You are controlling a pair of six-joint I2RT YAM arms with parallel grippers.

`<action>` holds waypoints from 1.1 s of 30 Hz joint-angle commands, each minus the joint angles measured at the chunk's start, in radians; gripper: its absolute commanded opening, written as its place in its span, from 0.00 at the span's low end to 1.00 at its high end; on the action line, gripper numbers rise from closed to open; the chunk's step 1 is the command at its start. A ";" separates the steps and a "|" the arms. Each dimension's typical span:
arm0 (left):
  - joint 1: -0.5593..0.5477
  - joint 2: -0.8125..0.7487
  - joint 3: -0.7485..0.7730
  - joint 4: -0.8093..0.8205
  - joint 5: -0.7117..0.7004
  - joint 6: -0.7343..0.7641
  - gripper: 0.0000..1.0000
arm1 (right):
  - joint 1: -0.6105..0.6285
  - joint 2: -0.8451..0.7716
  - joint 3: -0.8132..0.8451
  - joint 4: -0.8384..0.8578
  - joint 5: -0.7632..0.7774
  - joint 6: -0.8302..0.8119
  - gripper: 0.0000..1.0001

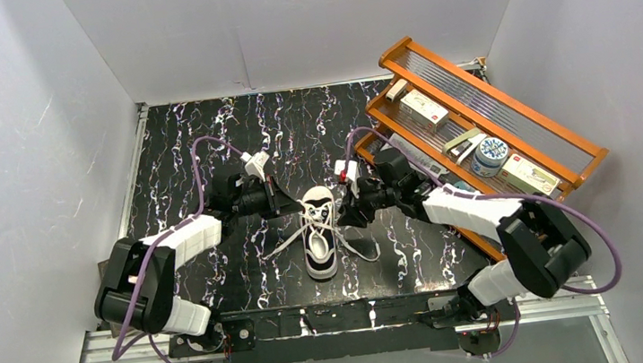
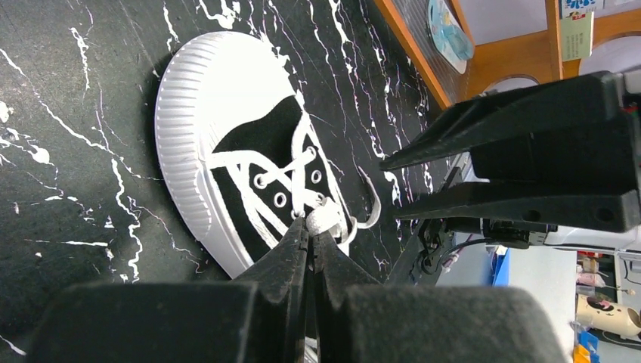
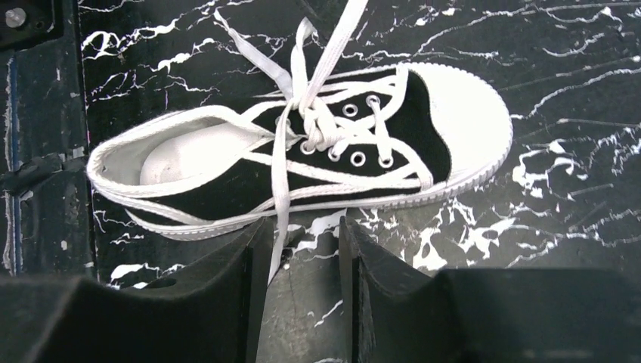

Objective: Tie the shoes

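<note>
With the left tool clenched on the laces and the right tool released, a one-sided pull could drag the sneaker.

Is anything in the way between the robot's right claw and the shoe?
No, nothing blocks it. The right gripper sits open right beside the shoe. Only the shoe's own white lace trails down toward the gap between its fingers.
</note>
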 commanded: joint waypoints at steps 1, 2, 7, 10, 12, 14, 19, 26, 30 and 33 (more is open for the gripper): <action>-0.004 -0.057 0.024 -0.033 0.007 0.003 0.00 | -0.029 0.058 -0.010 0.222 -0.190 -0.035 0.45; -0.004 -0.057 0.021 -0.027 0.006 -0.003 0.00 | -0.036 0.074 -0.009 0.224 -0.211 -0.035 0.45; -0.006 -0.066 0.011 -0.013 0.010 -0.016 0.00 | -0.046 0.111 -0.014 0.205 -0.268 -0.049 0.43; -0.005 -0.073 0.007 -0.013 0.013 -0.017 0.00 | -0.046 0.119 -0.039 0.216 -0.264 -0.046 0.43; -0.004 -0.078 0.004 -0.011 0.014 -0.019 0.00 | -0.047 0.124 -0.053 0.235 -0.255 -0.042 0.42; -0.005 -0.082 0.001 -0.010 0.014 -0.020 0.00 | -0.046 0.143 -0.055 0.239 -0.256 -0.038 0.40; -0.004 -0.095 0.000 -0.016 0.018 -0.019 0.00 | -0.045 0.167 -0.062 0.280 -0.239 -0.013 0.37; -0.004 -0.097 -0.001 -0.013 0.027 -0.026 0.00 | -0.044 0.209 -0.066 0.350 -0.255 0.063 0.27; -0.005 -0.101 -0.002 -0.008 0.031 -0.031 0.00 | -0.044 0.189 -0.085 0.402 -0.262 0.137 0.14; -0.006 -0.110 -0.009 -0.002 0.033 -0.034 0.00 | -0.043 0.166 -0.105 0.451 -0.266 0.200 0.05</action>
